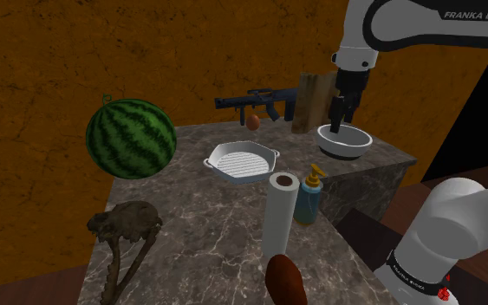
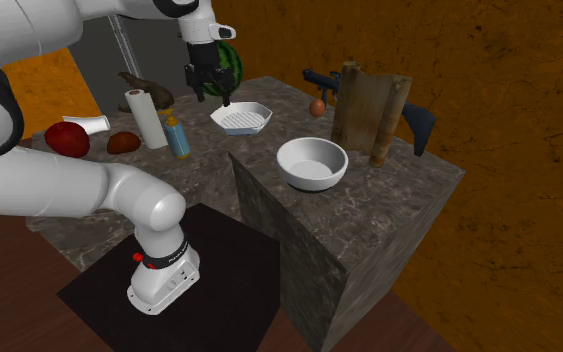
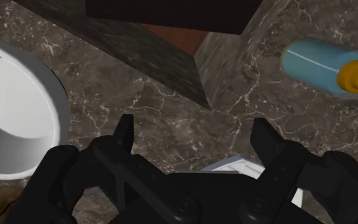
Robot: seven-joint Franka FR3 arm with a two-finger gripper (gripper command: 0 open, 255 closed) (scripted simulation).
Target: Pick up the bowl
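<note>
Although the gripper (image 1: 341,121) is held high over the marble counter (image 1: 198,251), its fingers (image 3: 125,130) are parted and nothing is gripped between them. Items are taken from the shoulder view's left. A watermelon (image 1: 131,139) is noted at the counter's edge, well apart from the fingers. A white ribbed pan (image 1: 242,161) is found nearer, and in the wrist view one corner of it is seen through the gap between the fingers. A paper roll (image 1: 281,217) and a blue pump bottle (image 1: 309,197) are stood upright, just beside one another. The bottle is recorded outside one finger, well apart from it. The white bowl (image 1: 344,141) is set upright on the counter, below the fingertips and outside the opposite finger; no contact with either finger is observed. Behind the bowl a wooden block (image 1: 313,102) is stood, with a dark rifle (image 1: 250,100) and an egg (image 1: 253,121) beside it.
</note>
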